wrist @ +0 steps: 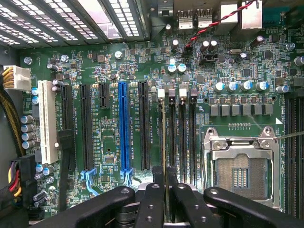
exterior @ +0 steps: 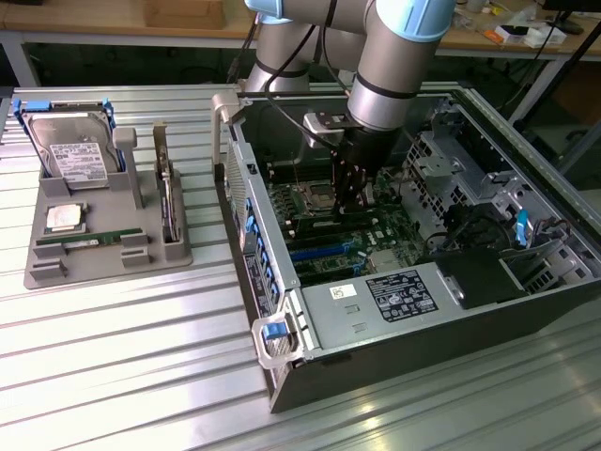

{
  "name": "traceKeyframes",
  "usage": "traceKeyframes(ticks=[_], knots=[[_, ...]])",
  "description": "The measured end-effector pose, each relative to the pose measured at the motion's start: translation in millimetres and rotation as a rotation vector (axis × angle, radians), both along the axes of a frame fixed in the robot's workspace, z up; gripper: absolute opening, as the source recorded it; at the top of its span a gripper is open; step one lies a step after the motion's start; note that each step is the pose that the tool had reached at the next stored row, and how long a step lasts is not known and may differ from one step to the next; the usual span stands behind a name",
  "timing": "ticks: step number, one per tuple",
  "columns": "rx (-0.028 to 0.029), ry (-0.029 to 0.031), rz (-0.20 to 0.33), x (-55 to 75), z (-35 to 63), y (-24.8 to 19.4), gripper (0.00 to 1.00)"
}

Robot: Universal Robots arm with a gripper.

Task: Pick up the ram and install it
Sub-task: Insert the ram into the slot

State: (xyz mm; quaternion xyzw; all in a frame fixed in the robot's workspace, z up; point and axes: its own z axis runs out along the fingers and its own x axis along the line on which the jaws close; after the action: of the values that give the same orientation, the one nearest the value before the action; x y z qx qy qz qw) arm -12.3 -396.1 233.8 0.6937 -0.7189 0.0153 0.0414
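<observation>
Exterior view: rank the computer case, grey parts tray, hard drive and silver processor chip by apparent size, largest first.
1. computer case
2. grey parts tray
3. hard drive
4. silver processor chip
The gaps in size are wide, so nearness to the camera leaves the order sure.

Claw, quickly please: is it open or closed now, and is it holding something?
Claw: closed, holding the ram edge-on above the motherboard.
</observation>
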Motion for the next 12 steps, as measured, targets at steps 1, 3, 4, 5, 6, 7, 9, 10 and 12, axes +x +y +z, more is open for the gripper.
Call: traceKeyframes(ticks=[1,3,4,5,6,7,9,10,12], knots=[[0.0001,-0.0001,0.000,0.0,-0.4,0.0,0.13],[0.0001,-0.0002,0.000,0.0,-1.0,0.0,0.13],[0.0001,-0.0001,0.000,0.0,-1.0,0.0,0.13],[0.0000,-0.0001,0.000,0.0,-1.7,0.0,0.13],[-0.0001,-0.0001,0.000,0.0,-3.4,0.0,0.13],[-0.0001,0.0000,0.000,0.0,-3.4,0.0,0.13],[0.0000,-0.0001,0.000,0.0,-3.4,0.0,0.13],[0.0000,-0.0001,0.000,0.0,-3.4,0.0,0.13],[0.0001,-0.0001,0.000,0.0,-3.4,0.0,0.13]])
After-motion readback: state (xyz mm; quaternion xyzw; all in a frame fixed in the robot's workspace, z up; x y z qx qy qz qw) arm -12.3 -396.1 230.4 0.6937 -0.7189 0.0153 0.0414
